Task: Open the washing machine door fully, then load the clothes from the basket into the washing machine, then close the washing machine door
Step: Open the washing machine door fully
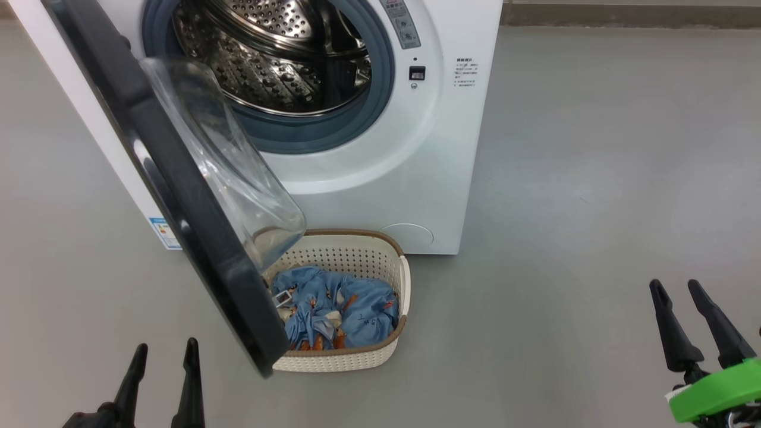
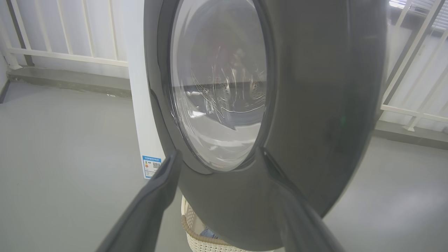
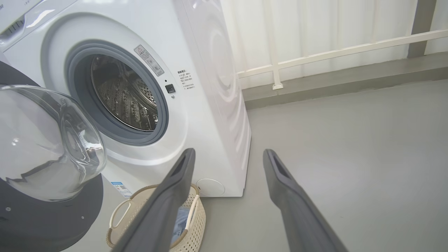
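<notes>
Step in hand, as judged: door opening is not finished. The washing machine [image 1: 416, 178] is seen upper centre of the head view. The washing machine door [image 1: 178, 196] is swung out only partway, running from upper left down to lower centre. Its lower edge overhangs the left part of the basket [image 1: 368, 252].

To be done well:
- Door should be swung further toward the left of frame until the basket is uncovered.
- Force is best applied on the black rim near the free edge, not on the glass bowl.
- The arc should be kept off the basket rim. Whether door and rim touch now cannot be told.

The basket is set on the floor [image 1: 594, 178] just in front of the machine, lower centre. The clothes [image 1: 357, 309] are piled inside, partly hidden behind the door, so loading is judged not begun.

- **Left tool** [image 1: 166, 346]: lower left, released, nothing held, placed just left of the door's free edge on the outer-face side. In the left wrist view the outer face is close ahead between the fingers; contact cannot be told.
- **Right tool** [image 1: 676, 285]: lower right, released, empty, well apart from door and basket.
</notes>
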Controlling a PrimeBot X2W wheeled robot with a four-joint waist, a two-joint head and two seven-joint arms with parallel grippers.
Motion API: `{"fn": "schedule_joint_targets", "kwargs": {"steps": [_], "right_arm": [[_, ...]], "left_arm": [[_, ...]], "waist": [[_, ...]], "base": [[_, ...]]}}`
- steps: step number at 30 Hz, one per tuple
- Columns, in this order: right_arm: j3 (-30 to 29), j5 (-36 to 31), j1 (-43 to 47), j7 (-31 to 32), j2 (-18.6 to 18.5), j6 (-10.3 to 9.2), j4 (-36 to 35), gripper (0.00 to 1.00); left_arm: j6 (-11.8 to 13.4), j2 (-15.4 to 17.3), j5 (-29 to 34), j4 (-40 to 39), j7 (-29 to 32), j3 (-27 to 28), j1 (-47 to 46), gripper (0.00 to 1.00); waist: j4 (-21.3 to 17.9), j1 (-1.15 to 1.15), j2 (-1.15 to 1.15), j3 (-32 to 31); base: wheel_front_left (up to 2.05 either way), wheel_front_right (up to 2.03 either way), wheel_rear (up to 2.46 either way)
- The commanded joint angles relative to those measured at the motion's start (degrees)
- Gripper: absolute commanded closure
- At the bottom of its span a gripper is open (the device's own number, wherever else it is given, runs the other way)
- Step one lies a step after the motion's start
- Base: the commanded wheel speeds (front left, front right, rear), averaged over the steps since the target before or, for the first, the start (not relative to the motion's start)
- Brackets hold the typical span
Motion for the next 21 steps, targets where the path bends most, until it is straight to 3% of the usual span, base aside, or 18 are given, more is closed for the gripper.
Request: {"fn": "schedule_joint_targets", "kwargs": {"steps": [1, 9, 16, 18, 20, 21], "right_arm": [[-0.02, -1.75, 0.66, -0.69, -1.04, 0.43, -1.54, 0.00], [-5.53, -9.92, 4.05, -0.69, 2.82, 0.43, -2.97, 0.00], [-6.42, -10.26, 4.52, -0.70, 3.59, 0.43, -2.38, 0.00], [-6.59, -10.37, 4.54, -0.70, 3.71, 0.43, -2.41, 0.00], [-6.53, -10.57, 4.51, -0.70, 3.74, 0.43, -2.50, 0.00], [-6.51, -10.66, 4.48, -0.70, 3.77, 0.43, -2.53, 0.00]], "left_arm": [[0.04, 0.66, 0.40, -1.72, -0.37, 1.99, -0.65, 0.00], [0.04, 0.62, 0.34, -1.66, -0.37, 2.02, -0.60, 0.00], [0.04, 0.50, -0.41, -2.14, -0.37, 2.32, -1.07, 0.00], [0.04, 0.44, -0.28, -3.15, -0.37, 3.20, -1.62, 0.58], [0.04, 0.07, -0.27, -5.31, -0.37, 4.46, -2.33, 0.98], [0.04, -0.15, -0.27, -6.79, -0.37, 5.17, -2.66, 1.00]], "waist": [[0.06, 0.00, 0.00, 0.00], [0.15, 0.00, 0.00, 0.03], [0.39, 0.00, 0.00, 0.09], [0.55, 0.00, 0.00, 0.06], [0.71, 0.00, 0.00, 0.02], [0.77, 0.00, 0.00, 0.00]], "base": [[0.00, 0.00, 0.00], [0.00, 0.00, 0.00], [0.00, 0.00, 0.00], [0.00, 0.00, 0.00], [0.00, 0.00, 0.00], [0.00, 0.00, 0.00]]}}
